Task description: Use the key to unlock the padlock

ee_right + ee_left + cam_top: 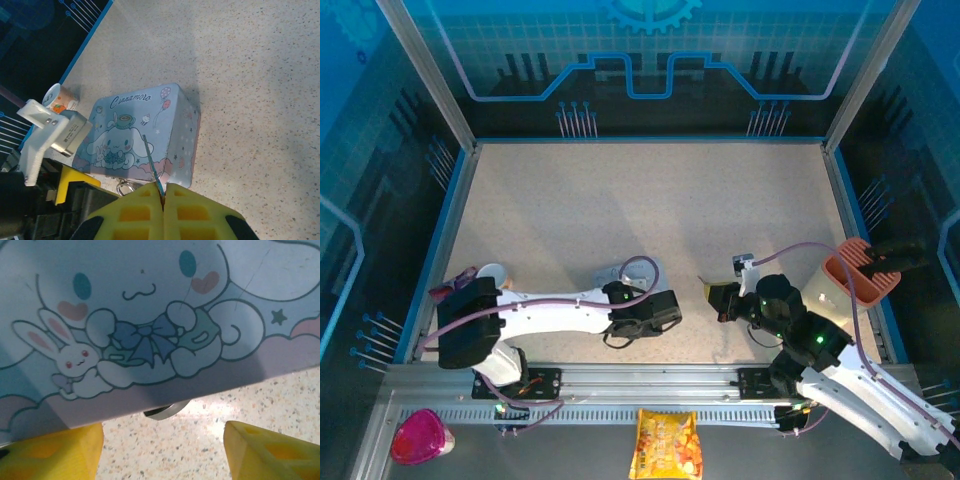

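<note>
The pale blue cartoon tin [135, 132] lies on the speckled table. The padlock's silvery shackle [165, 411] pokes out from under the tin's near edge, with a dark piece beside it; its body is hidden. That silvery loop [123, 187] sits by the same edge in the right wrist view. My left gripper [162, 442] is open, its yellow fingers [55, 452] spread on either side of the shackle and short of it. My right gripper [163, 189] is shut on the key [151, 159], a thin grey sliver that sticks out toward the tin. From above, the right gripper [713, 293] hangs right of the left gripper [655, 312].
A small cup [491, 272] stands at the left table edge and a salmon holder [858, 270] at the right edge. A pink object [420, 437] and a snack bag [667, 445] lie in front of the arm bases. The far half of the table [650, 200] is bare.
</note>
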You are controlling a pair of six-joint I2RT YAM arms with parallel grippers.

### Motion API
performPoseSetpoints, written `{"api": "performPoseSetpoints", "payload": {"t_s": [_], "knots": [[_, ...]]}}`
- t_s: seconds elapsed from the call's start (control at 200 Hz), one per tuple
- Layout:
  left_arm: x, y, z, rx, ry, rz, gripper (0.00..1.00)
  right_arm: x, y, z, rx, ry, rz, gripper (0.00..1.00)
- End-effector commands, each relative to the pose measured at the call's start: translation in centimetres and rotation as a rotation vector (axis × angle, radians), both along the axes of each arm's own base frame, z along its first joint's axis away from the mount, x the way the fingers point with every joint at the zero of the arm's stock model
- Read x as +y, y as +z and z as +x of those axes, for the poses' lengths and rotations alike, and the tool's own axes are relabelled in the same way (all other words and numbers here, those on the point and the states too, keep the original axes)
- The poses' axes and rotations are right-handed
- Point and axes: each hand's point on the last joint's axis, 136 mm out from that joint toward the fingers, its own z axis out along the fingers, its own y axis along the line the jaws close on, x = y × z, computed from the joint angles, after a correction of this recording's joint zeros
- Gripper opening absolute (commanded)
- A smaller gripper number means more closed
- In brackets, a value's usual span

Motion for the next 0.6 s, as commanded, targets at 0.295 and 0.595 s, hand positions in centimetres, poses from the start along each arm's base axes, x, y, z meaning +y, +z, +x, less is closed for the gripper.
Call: {"api": "performPoseSetpoints", "payload": {"t_s": [0.295, 0.595], "knots": [[-1.6, 0.6, 7.9, -0.160, -0.004, 0.002, 0.56, 0.3, -0.4, -0.7, 0.018, 0.012, 0.040, 0.00], [-1.6, 0.8, 13.9, -0.232, -0.060, 0.077, 0.54, 0.3, 0.0, -0.6, 0.016, 0.011, 0.028, 0.00]]}}
